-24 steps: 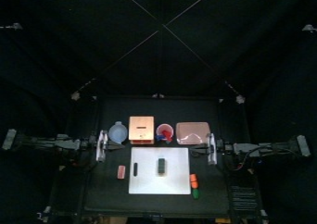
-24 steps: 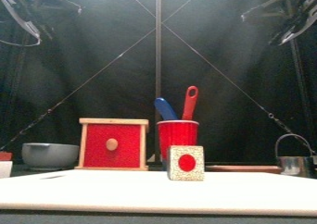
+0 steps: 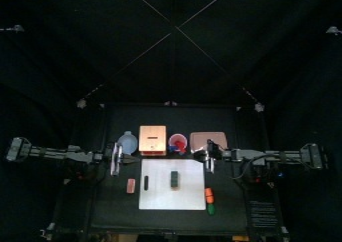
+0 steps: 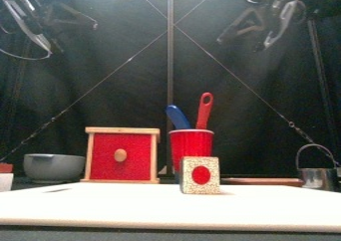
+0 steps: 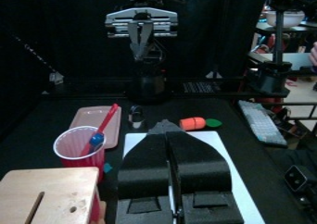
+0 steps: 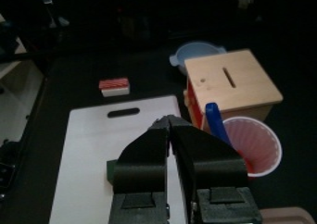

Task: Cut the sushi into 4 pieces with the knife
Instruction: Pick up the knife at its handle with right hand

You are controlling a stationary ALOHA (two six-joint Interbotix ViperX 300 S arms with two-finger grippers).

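Note:
The dark green sushi roll lies whole on the white cutting board; its red-and-white end face points to the front. Behind the board stands the red cup, holding the blue knife and the red knife. My left gripper hangs high over the table's left side, jaws shut and empty. My right gripper hovers high at the board's right edge, also shut and empty. Neither touches anything.
Along the back stand the blue-grey bowl, the wooden box with its red drawer front, and the pink tray. A metal cutter stands at the right. Small toy foods lie left and right of the board.
Both arms have swung inward toward the middle of the table; the right gripper has come further in, now over the board's right edge. Nothing on the table has moved.

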